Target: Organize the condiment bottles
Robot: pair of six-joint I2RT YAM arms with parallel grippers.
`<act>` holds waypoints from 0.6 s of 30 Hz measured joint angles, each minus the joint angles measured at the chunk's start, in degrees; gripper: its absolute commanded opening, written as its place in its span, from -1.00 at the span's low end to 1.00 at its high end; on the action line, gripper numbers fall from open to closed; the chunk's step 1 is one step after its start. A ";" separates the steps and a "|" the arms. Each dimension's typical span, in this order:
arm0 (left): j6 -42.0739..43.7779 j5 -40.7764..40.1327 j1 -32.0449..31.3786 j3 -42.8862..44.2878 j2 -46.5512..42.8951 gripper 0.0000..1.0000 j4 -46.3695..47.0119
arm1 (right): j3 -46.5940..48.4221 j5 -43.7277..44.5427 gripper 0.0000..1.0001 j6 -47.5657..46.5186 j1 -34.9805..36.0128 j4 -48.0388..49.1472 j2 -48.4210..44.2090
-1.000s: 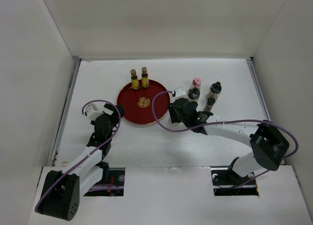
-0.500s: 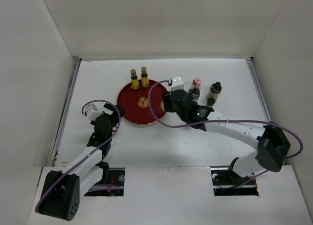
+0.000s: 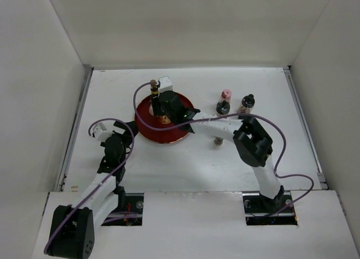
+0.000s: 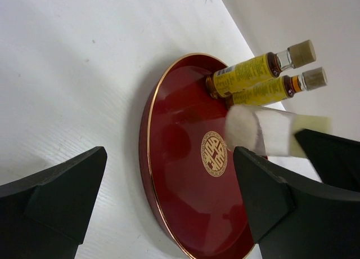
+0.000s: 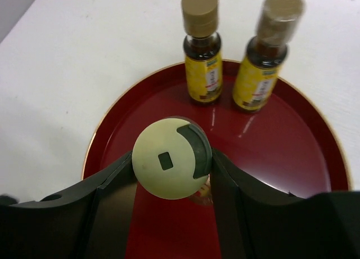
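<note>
My right gripper (image 5: pixel 171 172) is shut on the cream-white bottle (image 5: pixel 169 156) and holds it upright over the round red tray (image 5: pixel 292 152); in the top view the gripper (image 3: pixel 163 108) is above the tray's middle. Two slim yellow-amber bottles (image 5: pixel 203 67) (image 5: pixel 261 73) stand at the tray's far edge. My left gripper (image 3: pixel 125 129) is open and empty just left of the tray (image 3: pixel 169 138). Its view shows the tray (image 4: pixel 180 191), both yellow bottles (image 4: pixel 247 74) and the blurred cream bottle (image 4: pixel 264 132). A pink-capped bottle (image 3: pixel 226 94) and two dark-capped shakers (image 3: pixel 223 107) (image 3: pixel 246 103) stand right of the tray.
Another small dark-capped bottle (image 3: pixel 217 139) stands by my right forearm, partly hidden. White walls enclose the table on three sides. My right arm stretches across the table from its base to the tray, its purple cable looping over the tray.
My right gripper has swung left from beside the dark shakers to over the tray, carrying the cream bottle. My left gripper has drawn back slightly toward the near left.
</note>
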 measured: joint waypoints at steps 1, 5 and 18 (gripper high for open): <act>-0.09 0.02 0.37 -0.46 -0.81 1.00 -0.02 | 1.75 -0.35 -0.05 -0.15 0.02 0.02 1.95; -0.61 0.17 1.33 -1.05 -2.32 1.00 -0.35 | 7.54 -1.27 -0.05 -0.55 0.35 0.07 7.32; -1.09 0.81 1.31 -1.05 -0.83 1.00 -0.39 | 15.10 -1.51 -0.01 -1.66 1.09 0.50 14.80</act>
